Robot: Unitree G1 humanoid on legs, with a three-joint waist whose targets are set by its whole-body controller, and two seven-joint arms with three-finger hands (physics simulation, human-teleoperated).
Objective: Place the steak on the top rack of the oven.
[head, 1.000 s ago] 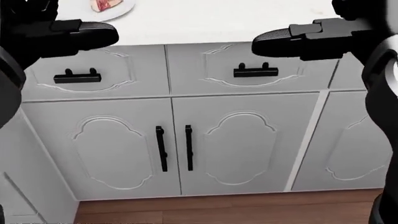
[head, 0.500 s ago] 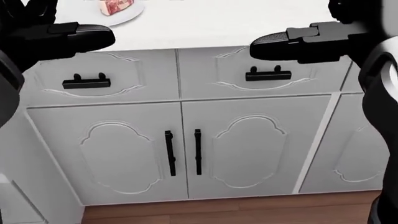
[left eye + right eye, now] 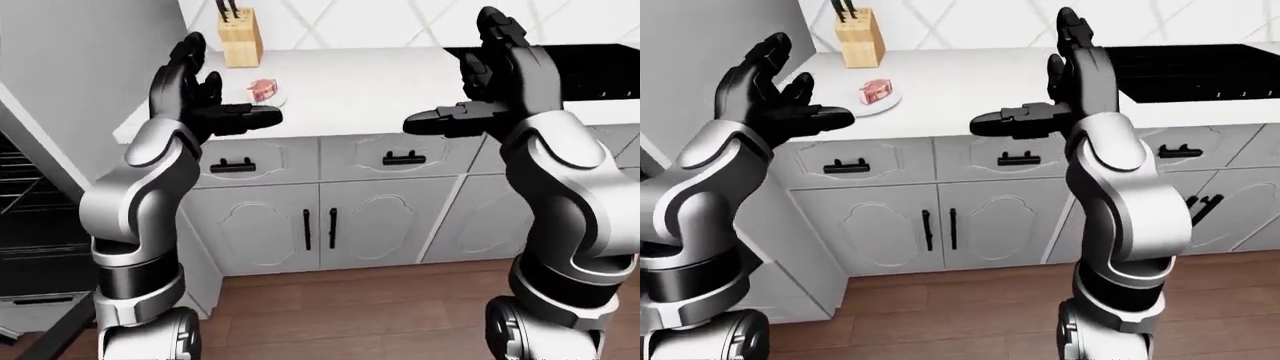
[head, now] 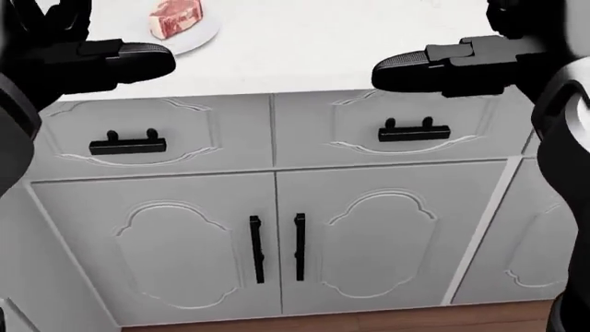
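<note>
The oven (image 3: 20,202) stands open at the left edge of the left-eye view, its racks bare, so nothing is done yet. Both the left hand (image 3: 195,97) and right hand (image 3: 500,75) are raised with fingers spread, holding nothing. The steak (image 4: 175,16) lies untouched on its plate (image 4: 205,34) at the head view's upper left.

1 steak (image 4: 175,17), 1 plate (image 4: 205,36), 1 knife block (image 3: 240,39), 2 robot hands: left (image 3: 200,94), right (image 3: 500,82); 1 bench (image 3: 360,90).

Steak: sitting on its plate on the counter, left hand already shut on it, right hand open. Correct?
Not quite. In the left-eye view the left hand is open and apart from the steak, which lies untouched on its plate on the counter. The right hand is open.
</note>
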